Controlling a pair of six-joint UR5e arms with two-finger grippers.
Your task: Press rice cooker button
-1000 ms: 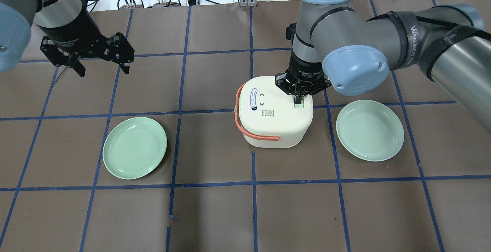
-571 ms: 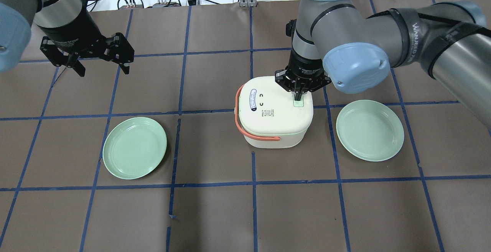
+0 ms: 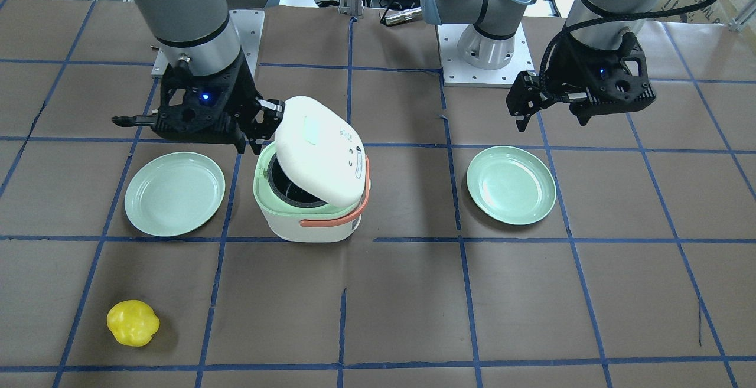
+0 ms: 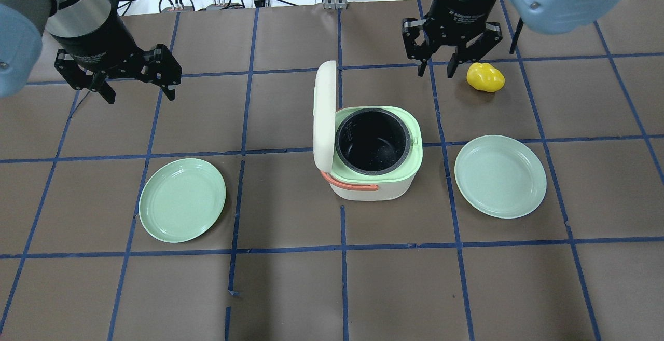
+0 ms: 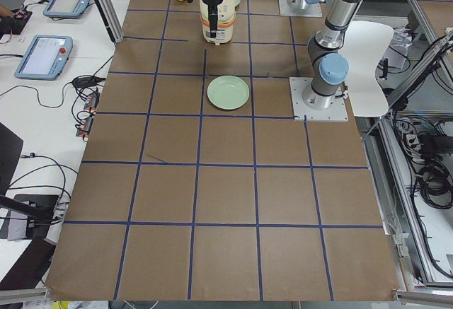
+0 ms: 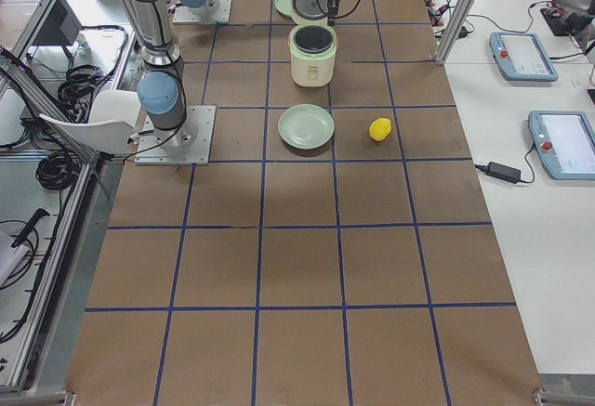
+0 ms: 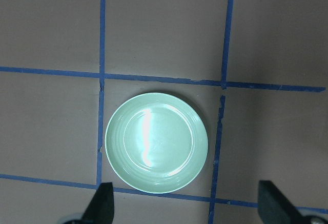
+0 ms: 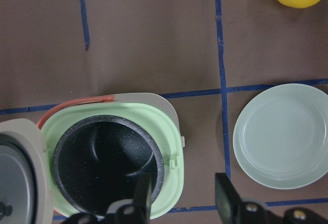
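Note:
The cream rice cooker with an orange handle stands mid-table. Its lid is swung open toward the robot's left, baring the black inner pot and pale green rim. The front view shows the lid tilted up, with a pale green button panel on top. My right gripper hangs open and empty beyond the cooker, touching nothing; its fingertips show apart in the right wrist view. My left gripper is open and empty at the far left.
Two green plates lie on the table, one at the left and one right of the cooker. A yellow object lies just right of the right gripper. The left wrist view looks down on the left plate.
The right gripper, earlier shut with its tips on the lid's button, has lifted away toward the far side and opened. The lid has sprung open. The left arm has not moved.

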